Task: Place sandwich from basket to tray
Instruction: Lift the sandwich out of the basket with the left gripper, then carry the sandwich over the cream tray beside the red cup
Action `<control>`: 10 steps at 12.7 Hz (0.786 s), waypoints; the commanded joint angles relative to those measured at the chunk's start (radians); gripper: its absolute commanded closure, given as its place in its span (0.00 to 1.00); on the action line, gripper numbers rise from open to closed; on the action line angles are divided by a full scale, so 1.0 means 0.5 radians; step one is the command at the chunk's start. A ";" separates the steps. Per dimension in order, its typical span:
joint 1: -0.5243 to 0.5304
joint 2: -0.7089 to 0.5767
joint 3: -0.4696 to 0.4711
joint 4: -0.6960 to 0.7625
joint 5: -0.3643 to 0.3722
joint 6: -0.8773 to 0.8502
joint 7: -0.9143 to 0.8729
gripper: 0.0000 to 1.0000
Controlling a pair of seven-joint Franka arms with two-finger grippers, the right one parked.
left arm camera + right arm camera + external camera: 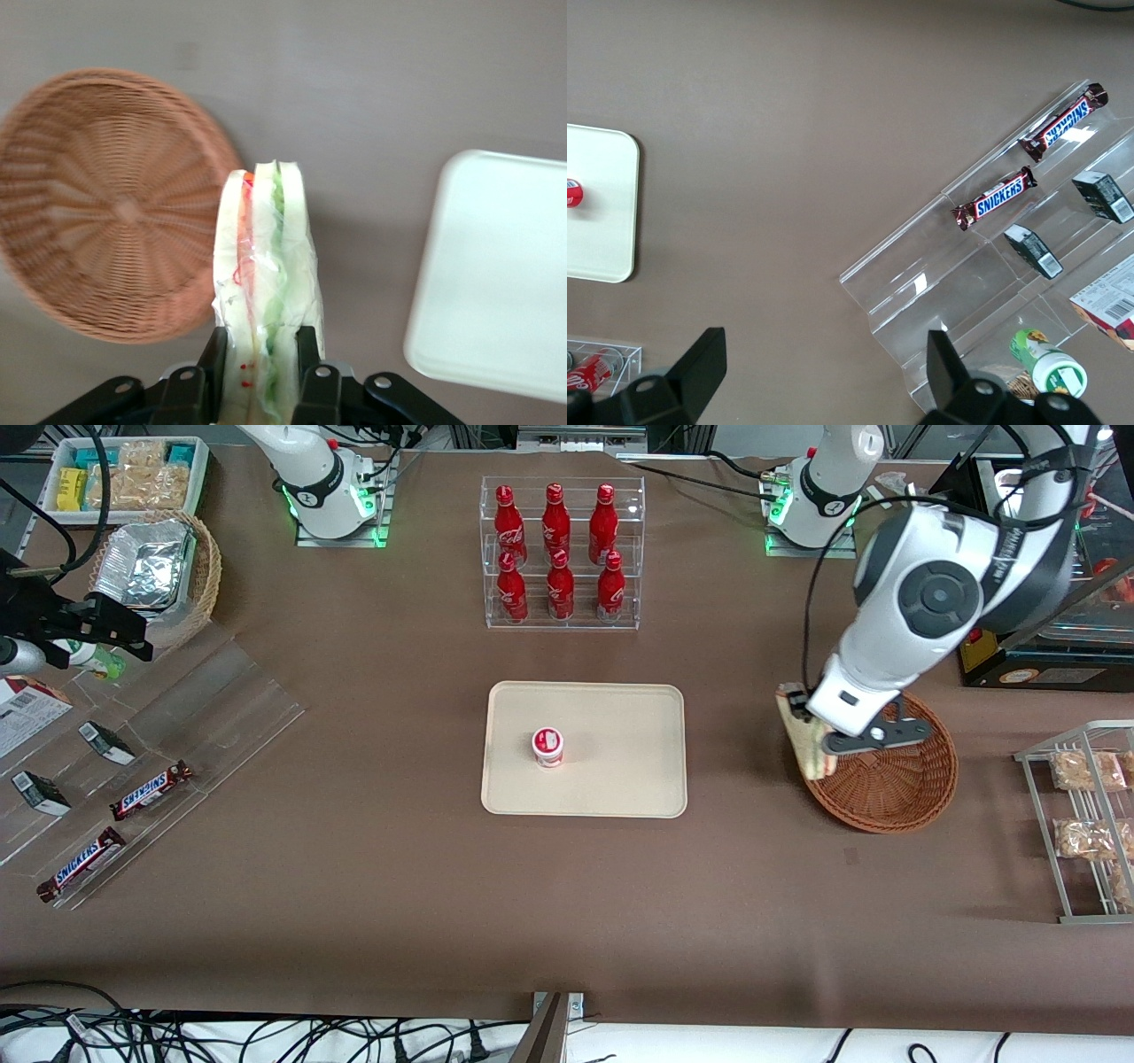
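My left gripper (813, 737) is shut on the sandwich (800, 737), a wrapped wedge with white bread and green and red filling. It holds the sandwich in the air over the basket's rim, on the side toward the tray. In the left wrist view the black fingers (213, 356) press both bread faces of the sandwich (266, 266). The reddish-brown wicker basket (895, 784) is empty and also shows in the left wrist view (106, 204). The cream tray (620, 726) lies at the table's middle, and its corner shows in the left wrist view (496, 266).
A small red-and-white cup (547, 747) stands on the tray. A clear rack of red bottles (560, 549) stands farther from the front camera than the tray. A wire snack rack (1085, 824) is beside the basket. An acrylic display with Snickers bars (151, 790) lies toward the parked arm's end.
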 commanded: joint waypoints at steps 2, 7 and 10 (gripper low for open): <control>-0.029 0.066 -0.241 0.128 -0.086 -0.030 -0.071 0.64; -0.289 0.296 -0.303 0.119 0.049 0.267 -0.313 0.64; -0.409 0.468 -0.303 0.095 0.303 0.463 -0.604 0.64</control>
